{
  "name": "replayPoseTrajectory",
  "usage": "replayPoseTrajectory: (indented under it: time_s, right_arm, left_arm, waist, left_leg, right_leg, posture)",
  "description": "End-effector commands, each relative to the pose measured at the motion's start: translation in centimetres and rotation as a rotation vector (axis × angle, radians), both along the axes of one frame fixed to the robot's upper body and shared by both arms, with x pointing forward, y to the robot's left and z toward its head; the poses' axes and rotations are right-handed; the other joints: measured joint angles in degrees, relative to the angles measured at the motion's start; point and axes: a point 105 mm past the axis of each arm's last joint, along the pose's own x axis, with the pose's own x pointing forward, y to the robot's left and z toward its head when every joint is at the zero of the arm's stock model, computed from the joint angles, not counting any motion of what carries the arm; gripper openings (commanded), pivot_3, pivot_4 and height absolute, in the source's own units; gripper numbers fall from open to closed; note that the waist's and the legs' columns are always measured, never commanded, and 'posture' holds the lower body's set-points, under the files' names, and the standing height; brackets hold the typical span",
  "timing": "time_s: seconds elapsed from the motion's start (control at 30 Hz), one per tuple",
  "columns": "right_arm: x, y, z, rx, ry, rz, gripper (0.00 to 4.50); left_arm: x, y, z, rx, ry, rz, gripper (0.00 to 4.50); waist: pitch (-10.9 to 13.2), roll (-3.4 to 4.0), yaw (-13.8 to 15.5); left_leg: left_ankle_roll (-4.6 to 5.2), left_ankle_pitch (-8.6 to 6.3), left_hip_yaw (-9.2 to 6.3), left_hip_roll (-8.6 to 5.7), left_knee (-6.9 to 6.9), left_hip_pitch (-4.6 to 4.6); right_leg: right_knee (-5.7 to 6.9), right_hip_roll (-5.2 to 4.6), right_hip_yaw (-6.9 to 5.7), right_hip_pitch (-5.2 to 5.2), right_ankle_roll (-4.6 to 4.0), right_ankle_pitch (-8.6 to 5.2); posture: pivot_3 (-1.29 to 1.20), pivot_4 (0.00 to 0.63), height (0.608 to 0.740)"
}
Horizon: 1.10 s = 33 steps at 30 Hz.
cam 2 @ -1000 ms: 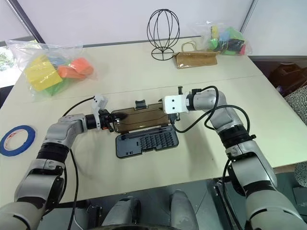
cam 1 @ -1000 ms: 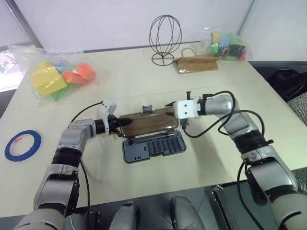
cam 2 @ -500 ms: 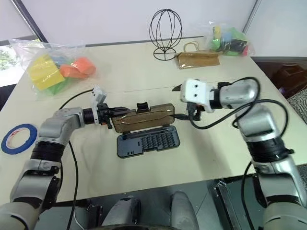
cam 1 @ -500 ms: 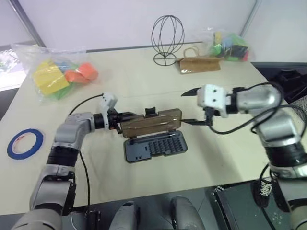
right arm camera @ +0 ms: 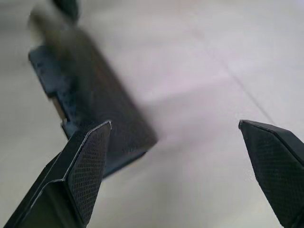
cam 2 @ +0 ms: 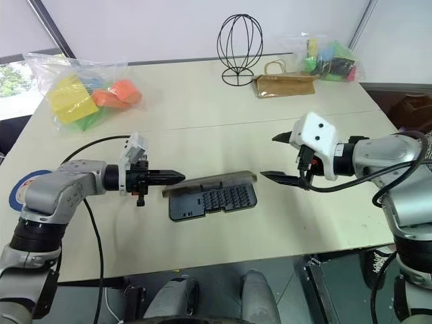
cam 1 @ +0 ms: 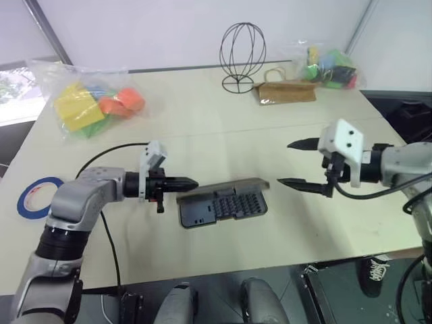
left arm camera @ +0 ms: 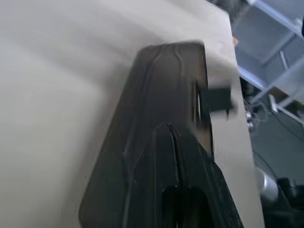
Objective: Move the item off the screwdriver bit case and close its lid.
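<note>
The screwdriver bit case (cam 1: 223, 207) lay flat on the table (cam 1: 202, 135), well in front of the wire stand (cam 1: 242, 57), and nothing sat on top of it. The lid (cam 1: 219, 186) stood raised, hinged along the case's far edge, only partway closed with the tray still open to view.

Handling, as a judgement: thin, light, hard plastic, so probably slippery and apt to slide on the table if pushed sideways. The lid looked stiff but thin. Best contact would be a flat press on top of the lid near the latch edge, or a pinch at a short end of the case to steady it. Small loose bits inside could rattle out if it tipped.

The left gripper (cam 1: 191, 182) had its fingers pressed together, holding nothing, with the tips just beside the case's left end. The right gripper (cam 1: 302, 164) stood spread wide and empty, near the case's right end but apart from it.

Against a second ago: the lid then stood raised with both grippers at its ends; now it had swung partway toward the tray. The right gripper had gone from partly open to fully spread and pulled away from the case. The left had drawn back a little too.
</note>
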Motion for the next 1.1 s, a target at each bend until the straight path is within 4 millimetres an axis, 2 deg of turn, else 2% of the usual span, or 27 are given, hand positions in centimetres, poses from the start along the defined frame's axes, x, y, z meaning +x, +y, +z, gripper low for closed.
replayPoseTrajectory:
  time_s: [0.03, 0.17, 0.27, 0.37, 0.4, 0.43, 0.47, 0.67, 0.7, 0.93, 1.1]
  right_arm:
    - [-0.5, 1.5, 1.4, 0.064, -0.040, 0.033, 4.45]
    - [-0.9, 3.4, 0.7, 0.133, 0.008, 0.066, 4.45]
    - [-0.9, 4.1, 0.2, 0.188, 0.052, 0.060, 4.45]
    - [-2.0, 5.3, -1.2, 0.200, 0.136, 0.119, 4.45]
    - [-2.7, 5.8, -2.0, 0.184, 0.171, 0.159, 3.97]
    - [-3.3, 6.1, -2.7, 0.175, 0.211, 0.190, 3.76]
    - [-3.7, 6.3, -3.1, 0.172, 0.239, 0.209, 3.29]
    - [-4.4, 7.8, -6.1, 0.152, 0.343, 0.267, 0.22]
    - [-4.5, 7.9, -6.6, 0.151, 0.360, 0.271, 0.04]
    - [-4.1, 8.5, -9.2, 0.132, 0.409, 0.261, 0.04]
    - [-3.9, 8.5, -11.0, 0.105, 0.434, 0.232, 0.04]
  left_arm:
    - [0.0, 0.0, -0.3, 0.036, -0.023, -0.029, 0.00]
    - [0.8, 0.1, -0.5, 0.051, -0.039, -0.030, 0.00]
    - [1.9, -0.1, 0.1, 0.041, -0.067, -0.016, 0.00]
    - [3.4, -0.8, 1.1, 0.014, -0.093, -0.006, 0.00]
    - [4.0, -1.1, 1.5, 0.008, -0.106, -0.008, 0.00]
    - [4.5, -1.5, 1.8, 0.004, -0.118, -0.012, 0.00]
    - [4.8, -1.8, 1.9, 0.004, -0.125, -0.018, 0.00]
    - [6.4, -3.6, 1.0, 0.036, -0.139, -0.069, 0.00]
    - [6.5, -3.9, 0.6, 0.045, -0.139, -0.079, 0.00]
    - [6.1, -5.1, -1.5, 0.086, -0.132, -0.144, 0.00]
    - [6.0, -5.5, -2.2, 0.086, -0.122, -0.140, 0.00]
  waist:
    - [0.00, -0.01, 0.10]
    - [0.01, -0.01, 0.12]
    - [0.03, -0.05, 0.28]
    - [0.04, -0.07, 0.35]
    - [0.04, -0.08, 0.40]
    - [0.06, -0.11, 0.33]
    - [0.07, -0.12, 0.24]
    - [0.07, -0.13, -0.22]
    - [0.07, -0.13, -0.21]
    - [0.08, -0.14, -0.01]
    - [0.08, -0.14, 0.07]
  left_leg:
    - [0.00, 0.00, 0.00, 0.00, 0.00, -0.01]
    - [0.00, 0.00, -0.01, 0.00, -0.01, -0.01]
    - [0.00, 0.00, -0.02, 0.00, 0.01, -0.02]
    - [0.00, 0.00, -0.03, -0.03, 0.04, -0.05]
    - [0.00, 0.00, -0.04, -0.04, 0.06, -0.06]
    - [0.00, 0.00, -0.07, -0.04, 0.07, -0.06]
    - [0.00, 0.00, -0.08, -0.03, 0.07, -0.07]
    - [0.03, -0.01, -0.05, -0.03, 0.11, -0.04]
    - [0.03, -0.01, -0.06, -0.03, 0.11, -0.02]
    - [0.04, -0.02, -0.08, -0.03, 0.26, -0.11]
    - [0.13, -0.07, -0.10, -0.03, 0.41, -0.18]
  right_leg:
    - [0.00, 0.00, 0.00, 0.00, 0.00, 0.00]
    - [-0.02, 0.00, -0.01, 0.01, 0.00, 0.00]
    - [-0.02, 0.00, -0.02, 0.01, 0.00, 0.00]
    - [-0.04, -0.01, -0.03, 0.02, 0.00, 0.00]
    - [-0.04, -0.01, -0.04, 0.03, 0.00, 0.00]
    - [-0.04, -0.01, -0.08, 0.04, 0.00, 0.00]
    - [-0.04, 0.00, -0.09, 0.04, 0.00, 0.00]
    - [-0.01, 0.02, -0.09, 0.05, 0.00, 0.00]
    - [0.01, 0.03, -0.09, 0.04, 0.00, 0.00]
    - [0.01, 0.04, -0.10, 0.04, 0.00, 0.00]
    - [0.01, 0.04, -0.12, 0.05, 0.00, 0.00]
  posture:
    - [0.00, 0.150, 0.740]
    - [0.00, 0.150, 0.740]
    - [0.00, 0.150, 0.740]
    - [0.00, 0.150, 0.740]
    - [0.00, 0.150, 0.740]
    - [0.00, 0.150, 0.740]
    - [0.00, 0.150, 0.740]
    - [0.00, 0.150, 0.740]
    - [0.00, 0.150, 0.740]
    - [0.00, 0.150, 0.740]
    - [0.00, 0.150, 0.740]
